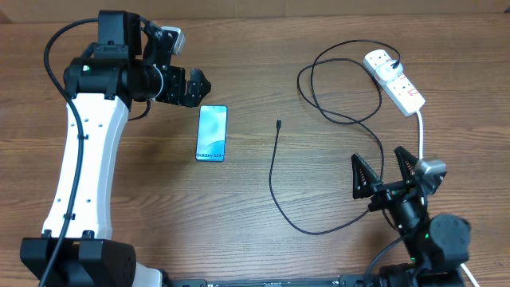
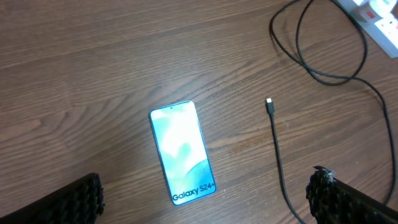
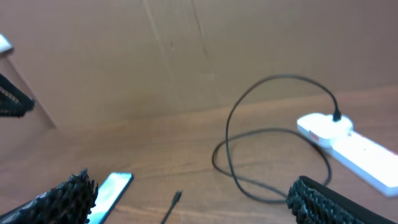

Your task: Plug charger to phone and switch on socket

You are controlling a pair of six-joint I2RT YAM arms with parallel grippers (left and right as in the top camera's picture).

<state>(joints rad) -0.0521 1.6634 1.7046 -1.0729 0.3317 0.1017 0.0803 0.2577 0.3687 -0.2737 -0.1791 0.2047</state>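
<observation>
Two slips threaten: the long charger point(image 1: 272, 171) lies in loose loops from the socket point(image 1: 394, 80) at the far right, so a tug could drag it along, and the phone point(image 1: 212, 132), flat and screen-up left of centre, could skate away when the small connector tip point(image 1: 279, 123), lying apart just to its right, is pushed at its port. Left gripper point(image 1: 190, 86) hovers beside the phone's far corner, right gripper point(image 1: 384, 171) near the front right edge, both with jaws spread wide and empty.

Overhead top-down; left wrist steep, right wrist low; phone point(image 1: 212, 133) in all.
</observation>
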